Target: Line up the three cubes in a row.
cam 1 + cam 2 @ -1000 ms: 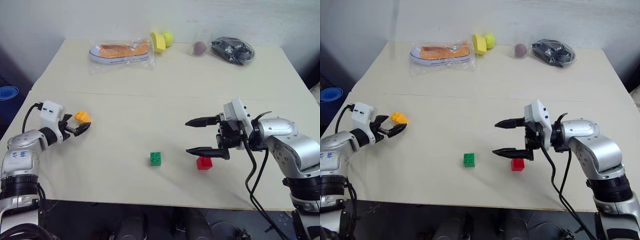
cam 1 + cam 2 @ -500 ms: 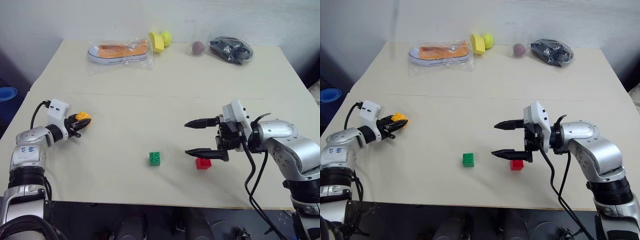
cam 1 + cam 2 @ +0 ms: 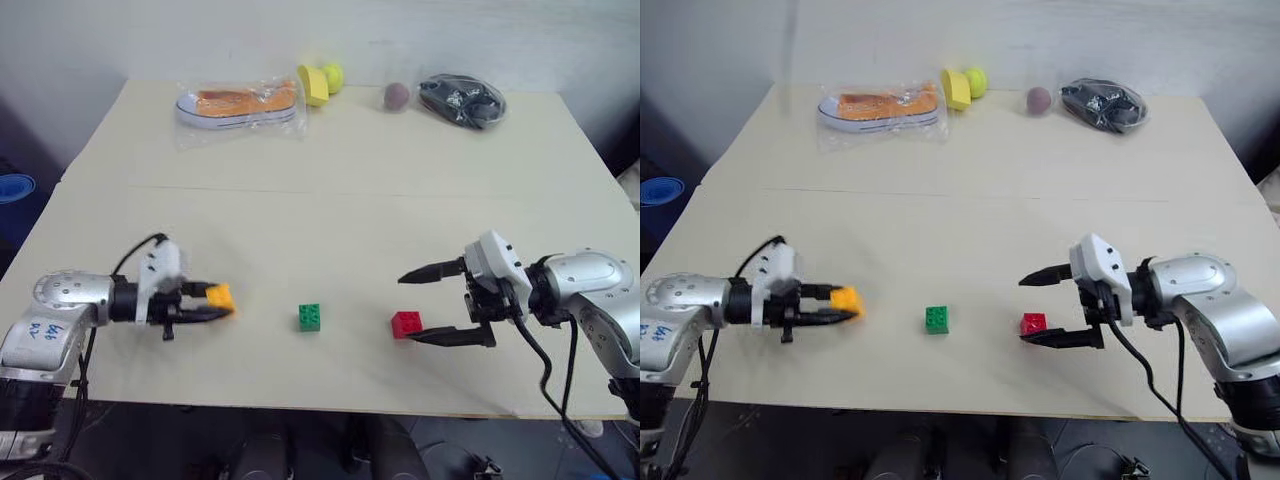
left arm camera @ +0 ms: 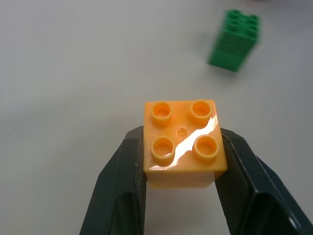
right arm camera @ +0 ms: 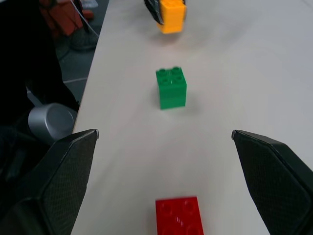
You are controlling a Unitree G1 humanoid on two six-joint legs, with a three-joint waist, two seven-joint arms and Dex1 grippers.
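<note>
The left gripper [image 3: 222, 303] is clamped on the orange-yellow cube [image 3: 219, 296], one black finger on each side face, with the studded face upward as the left wrist view shows [image 4: 183, 143]. The gripper points toward the middle of the table [image 3: 330, 200], near its front edge, and whether the cube rests on the surface or sits just above it cannot be determined. The green cube [image 3: 310, 317] stands on the table to the right of the orange-yellow cube, separated from it by a clear gap, studs up. The red cube [image 3: 406, 324] stands farther right, again with a gap, at roughly the same distance from the front edge, so the three cubes lie approximately along one line running left to right; in the right wrist view the red cube [image 5: 179, 216], the green cube [image 5: 171, 87] and the orange-yellow cube [image 5: 172, 16] appear one behind another. The right gripper [image 3: 423, 305] is spread wide and holds nothing; its fingers point left toward the red cube, one finger beyond the cube and one in front of it, and the fingertips reach about as far as the cube's left side without contact. At the far edge of the table lie a bagged shoe [image 3: 240, 103], a yellow cup and ball [image 3: 320, 80], a dark reddish ball [image 3: 397, 95] and a bag of dark items [image 3: 462, 99].
</note>
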